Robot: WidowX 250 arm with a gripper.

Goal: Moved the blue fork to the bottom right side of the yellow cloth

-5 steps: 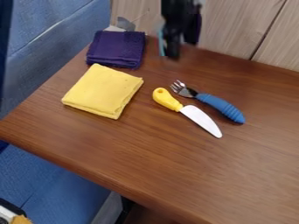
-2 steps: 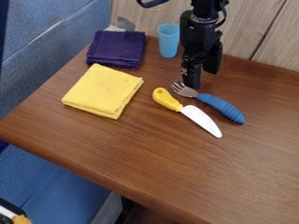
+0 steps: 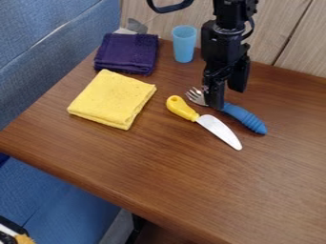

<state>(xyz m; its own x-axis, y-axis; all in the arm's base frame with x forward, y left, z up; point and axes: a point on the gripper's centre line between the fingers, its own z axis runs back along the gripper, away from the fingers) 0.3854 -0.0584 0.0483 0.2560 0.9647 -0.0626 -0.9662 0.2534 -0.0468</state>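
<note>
One stretch of blue upholstery (image 3: pixel 47 195) showed beyond the near left edge of the brown tabletop (image 3: pixel 159 186). On the wood lay a yellow-handled knife (image 3: pixel 219 130), its white blade slanting toward the near right. Just behind it lay the blue fork (image 3: pixel 246 119), metal tines to the far left, ribbed handle to the near right, well apart from the folded yellow cloth (image 3: pixel 111 99) on the left. I had my pincer (image 3: pixel 228 97) over the fork's neck, spread and pinching nothing; whether I touched the metal, I couldn't tell. Farther back were a folded purple cloth (image 3: pixel 127 52), a light-blue cup (image 3: pixel 184 44), standing upright, and the pale wooden wall (image 3: pixel 293 28).
</note>
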